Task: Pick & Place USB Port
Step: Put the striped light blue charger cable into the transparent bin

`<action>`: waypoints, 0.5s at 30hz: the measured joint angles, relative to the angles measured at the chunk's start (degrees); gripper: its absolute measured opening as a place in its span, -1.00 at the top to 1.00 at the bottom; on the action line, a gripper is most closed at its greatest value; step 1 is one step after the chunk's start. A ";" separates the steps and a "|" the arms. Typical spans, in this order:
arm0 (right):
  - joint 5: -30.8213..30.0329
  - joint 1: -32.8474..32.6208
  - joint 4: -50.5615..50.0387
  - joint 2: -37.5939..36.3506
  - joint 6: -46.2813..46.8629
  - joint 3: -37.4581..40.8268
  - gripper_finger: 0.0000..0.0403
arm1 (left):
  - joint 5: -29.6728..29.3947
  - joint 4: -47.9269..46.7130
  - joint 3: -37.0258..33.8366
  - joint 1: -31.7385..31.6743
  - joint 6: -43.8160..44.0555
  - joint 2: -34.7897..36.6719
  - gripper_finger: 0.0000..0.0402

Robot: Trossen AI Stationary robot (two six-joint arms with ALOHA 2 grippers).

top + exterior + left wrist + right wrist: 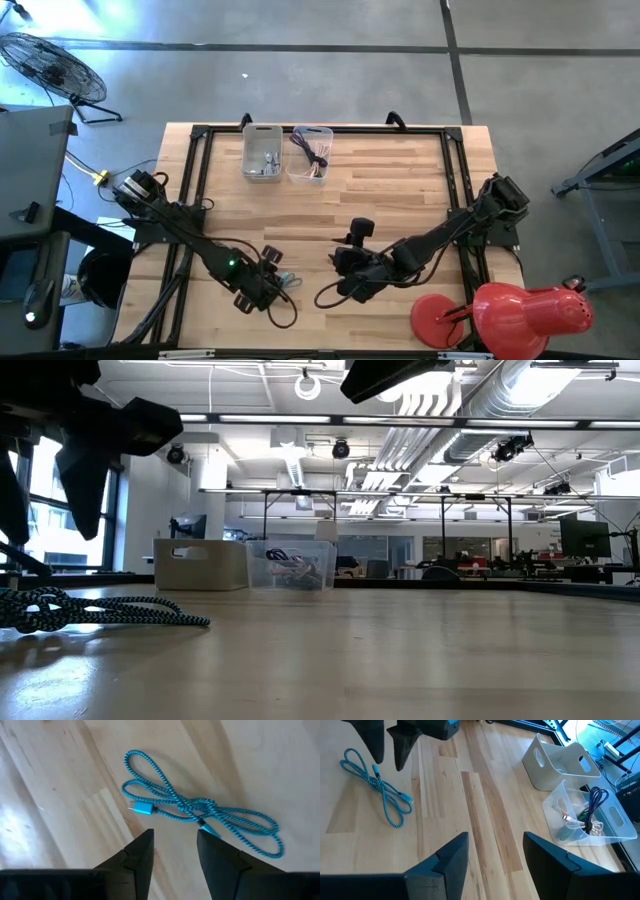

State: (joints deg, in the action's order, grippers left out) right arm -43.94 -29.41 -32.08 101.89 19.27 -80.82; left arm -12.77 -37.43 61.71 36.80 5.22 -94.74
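Both grippers stand open and empty (nothing held): left gripper (pixel 175 851) poised above the blue braided USB cable (pixel 200 810) to grasp it, right gripper (pixel 495 855) waiting nearby.

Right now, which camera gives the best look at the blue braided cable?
The left wrist view: the blue braided cable fills the picture, plug visible. The right wrist view shows it whole but smaller, the low view edge-on, the high view mostly hidden.
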 joint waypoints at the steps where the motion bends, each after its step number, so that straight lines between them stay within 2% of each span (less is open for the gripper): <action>1: 0.00 0.00 0.00 -0.02 0.00 0.00 0.10 | 0.57 0.11 0.00 -0.01 1.25 0.00 0.28; 9: 0.47 0.00 0.08 0.00 0.19 0.00 0.10 | 4.74 1.19 0.00 -0.02 10.77 0.00 0.28; 15: 2.27 -0.04 0.64 0.00 0.12 0.00 0.10 | 4.98 2.17 0.00 -0.03 17.13 0.00 0.28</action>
State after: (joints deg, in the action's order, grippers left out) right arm -41.67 -29.45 -31.43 101.89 19.39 -80.82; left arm -7.79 -35.26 61.71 36.77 22.34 -94.74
